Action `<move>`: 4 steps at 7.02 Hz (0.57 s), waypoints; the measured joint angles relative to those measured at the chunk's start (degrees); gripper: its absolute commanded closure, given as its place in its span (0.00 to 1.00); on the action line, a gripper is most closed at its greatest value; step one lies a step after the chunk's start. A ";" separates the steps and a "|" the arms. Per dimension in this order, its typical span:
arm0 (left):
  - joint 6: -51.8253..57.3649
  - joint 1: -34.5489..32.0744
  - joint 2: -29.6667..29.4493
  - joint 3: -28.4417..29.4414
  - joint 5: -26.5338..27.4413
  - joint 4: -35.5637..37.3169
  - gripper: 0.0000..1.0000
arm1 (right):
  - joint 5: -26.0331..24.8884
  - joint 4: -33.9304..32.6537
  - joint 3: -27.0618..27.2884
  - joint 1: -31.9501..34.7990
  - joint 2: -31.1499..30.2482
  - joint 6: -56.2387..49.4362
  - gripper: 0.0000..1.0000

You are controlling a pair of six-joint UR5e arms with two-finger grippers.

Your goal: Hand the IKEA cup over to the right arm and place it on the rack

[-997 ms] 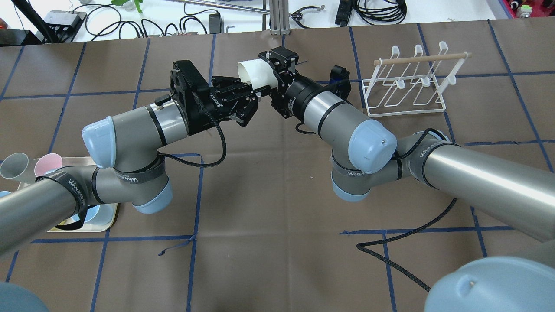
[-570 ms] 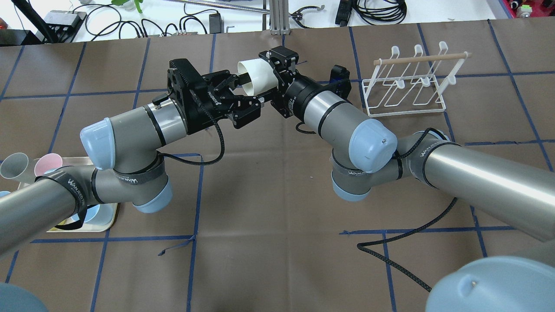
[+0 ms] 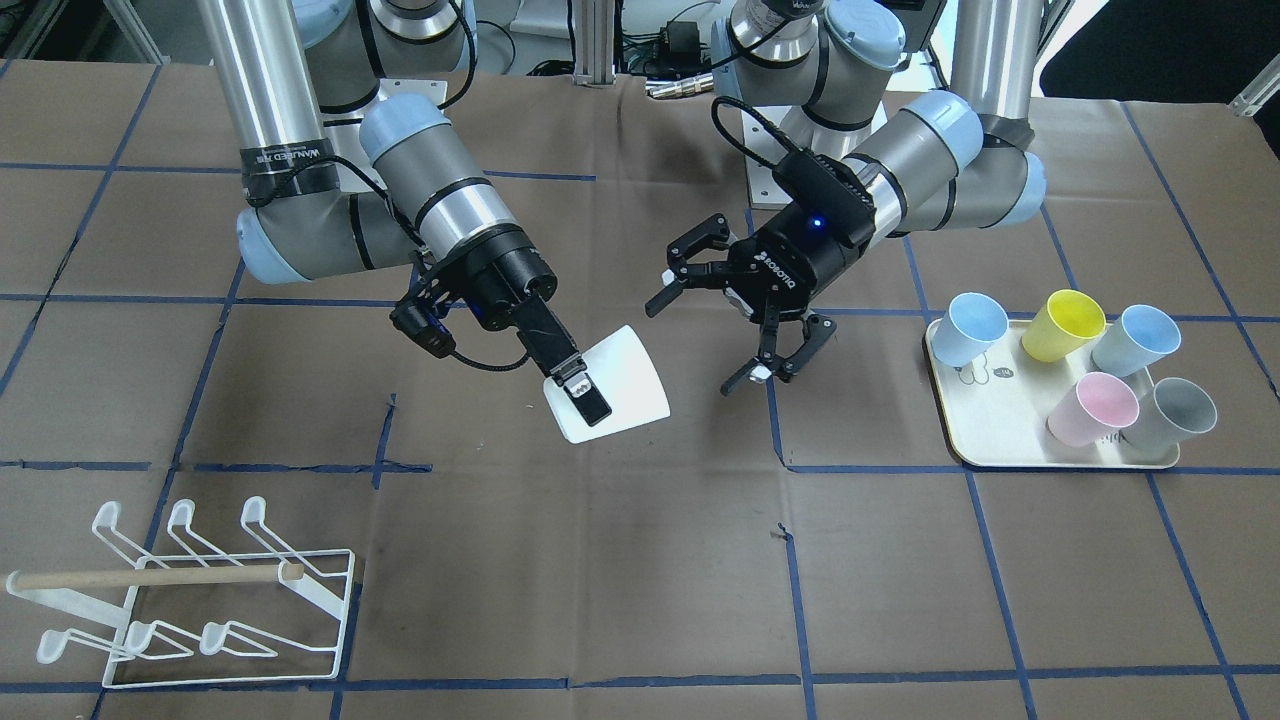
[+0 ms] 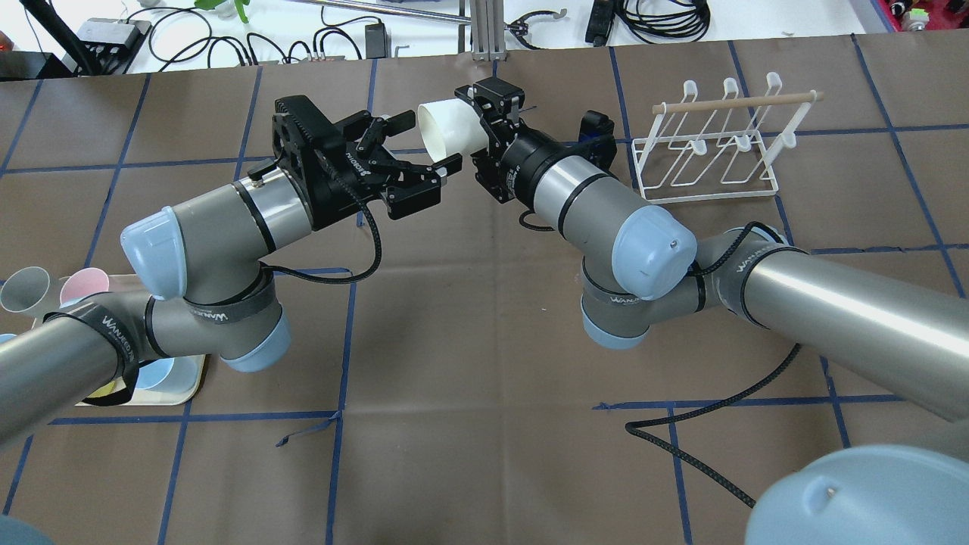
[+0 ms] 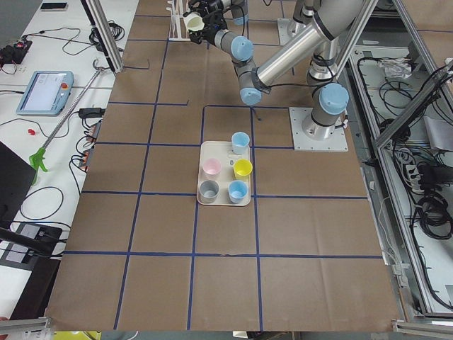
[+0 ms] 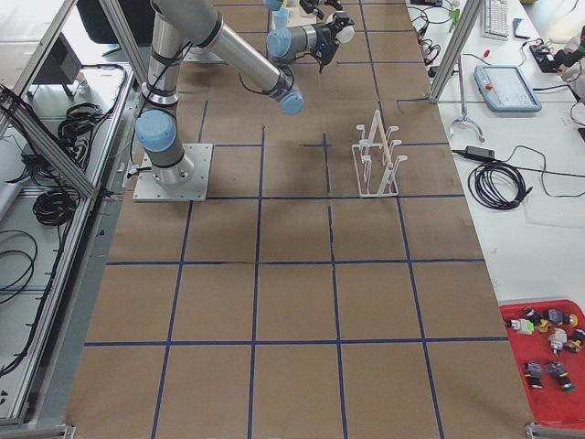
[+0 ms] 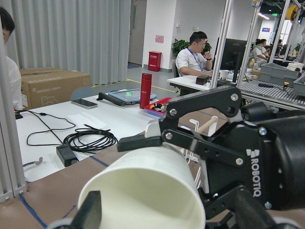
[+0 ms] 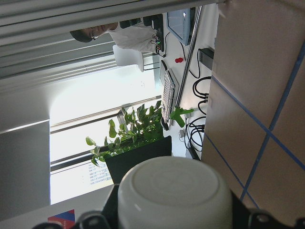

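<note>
The right jaws are clenched on the base end of the white cup (image 4: 450, 129), holding it above the surface (image 4: 469, 325) with its mouth free, probably so it can slip over a prong. The left jaws are spread wide, just clear of the rim. Seen from overhead, the rack (image 4: 708, 155) stands at 3 o'clock of the cup, well apart

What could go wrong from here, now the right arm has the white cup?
The left gripper, open, sits close to the mouth of the white cup; swinging the cup away could clip its fingers.
The right gripper pinches only the cup's base end, so it may twist or slip in transit.
The rack is thin wire with narrow prongs; a misaligned approach could nudge it or miss.
</note>
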 measured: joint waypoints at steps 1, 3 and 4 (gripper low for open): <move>-0.02 2.41 1.33 -1.47 0.05 -0.15 0.01 | 0.02 -0.11 0.00 -1.48 -0.26 -0.04 0.61; -0.05 5.63 4.42 -2.30 3.65 -4.76 0.01 | -0.09 -0.03 0.04 -4.07 -1.07 -5.42 0.61; -0.11 6.01 5.95 -1.91 8.24 -9.75 0.01 | -0.39 0.28 0.09 -5.34 -1.77 -16.64 0.61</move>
